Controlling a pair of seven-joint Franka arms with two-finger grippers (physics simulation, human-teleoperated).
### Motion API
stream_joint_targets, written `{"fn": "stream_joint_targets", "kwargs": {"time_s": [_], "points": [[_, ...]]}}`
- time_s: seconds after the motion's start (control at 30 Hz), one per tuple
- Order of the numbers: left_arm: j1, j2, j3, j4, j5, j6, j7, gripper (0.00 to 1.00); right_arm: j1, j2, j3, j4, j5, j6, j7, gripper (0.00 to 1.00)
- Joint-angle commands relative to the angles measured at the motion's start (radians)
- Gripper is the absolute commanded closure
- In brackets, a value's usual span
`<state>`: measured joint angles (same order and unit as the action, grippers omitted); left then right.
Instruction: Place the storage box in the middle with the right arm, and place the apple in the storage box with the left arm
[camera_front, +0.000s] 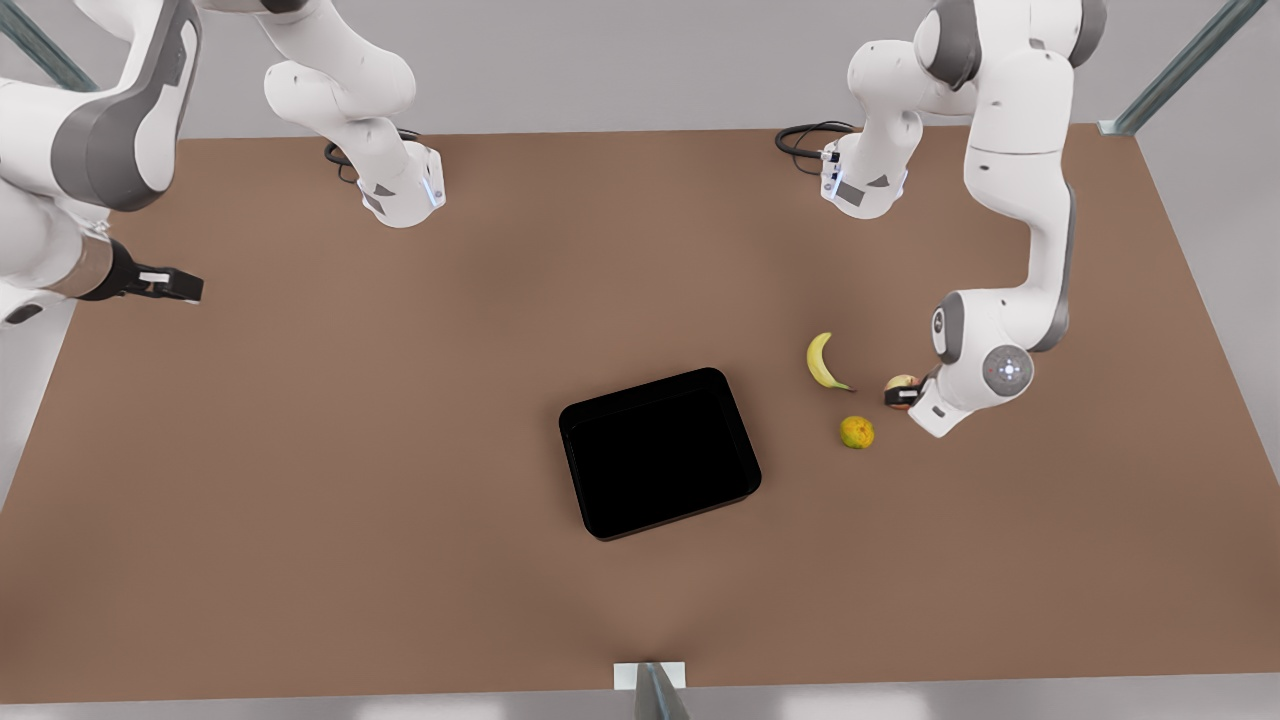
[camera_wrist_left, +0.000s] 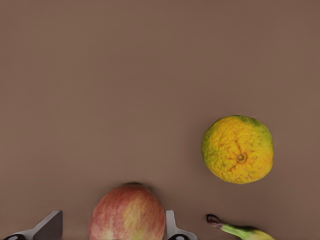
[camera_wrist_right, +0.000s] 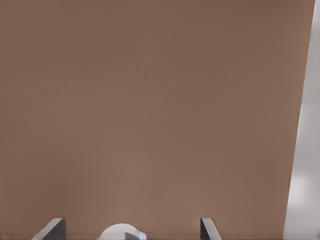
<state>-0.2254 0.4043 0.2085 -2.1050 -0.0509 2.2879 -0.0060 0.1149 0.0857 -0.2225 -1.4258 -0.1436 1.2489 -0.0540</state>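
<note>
While the small red-and-yellow apple (camera_wrist_left: 127, 212) sits on the brown bench (camera_front: 400, 450), the left gripper (camera_front: 902, 396) has it between its jaws (front view's right, low over the bench surface). In the left wrist view the two pale fingers (camera_wrist_left: 172, 227) flank the fruit: one lies right against the apple's side, the other stands off with a gap, so the jaws are parted around it, not clamped. Apple resting on the bench.

Orange-green round citrus (camera_wrist_left: 238, 149) lies near the apple, apart from it. Yellow banana (camera_front: 822, 361), curved, lies flat just beside the apple on the front view's left; its dark stem tip shows in the left wrist view (camera_wrist_left: 235, 230). In the front view the citrus (camera_front: 857, 432) sits between the banana and the near bench edge, slightly away from the box.

Plain black rectangular open-topped storage box (camera_front: 658, 452), rounded corners, low walls, rests about mid-bench, turned a little askew to the bench edges. Well apart from the three fruits, which all lie to its right in the front view.

Right gripper (camera_front: 178, 285) is at the front view's far left, raised, near the bench's side edge, well away from the box; that arm waits. Right wrist view shows its two fingers (camera_wrist_right: 51, 229) set wide over bare bench, nothing between them.
</note>
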Motion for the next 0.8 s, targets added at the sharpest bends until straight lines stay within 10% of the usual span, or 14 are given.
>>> {"fn": "stream_joint_targets", "kwargs": {"time_s": [0.0,0.77], "points": [[0.000,0.005,-0.001,0.000,-0.001,0.025,0.018,0.00,0.011,0.000,-0.001,-0.001,-0.001,-0.011,-0.043,0.00],[0.000,0.068,-0.018,-0.032,-0.015,0.079,0.020,0.03,0.014,0.022,-0.001,0.002,0.004,-0.008,-0.046,0.00]]}}
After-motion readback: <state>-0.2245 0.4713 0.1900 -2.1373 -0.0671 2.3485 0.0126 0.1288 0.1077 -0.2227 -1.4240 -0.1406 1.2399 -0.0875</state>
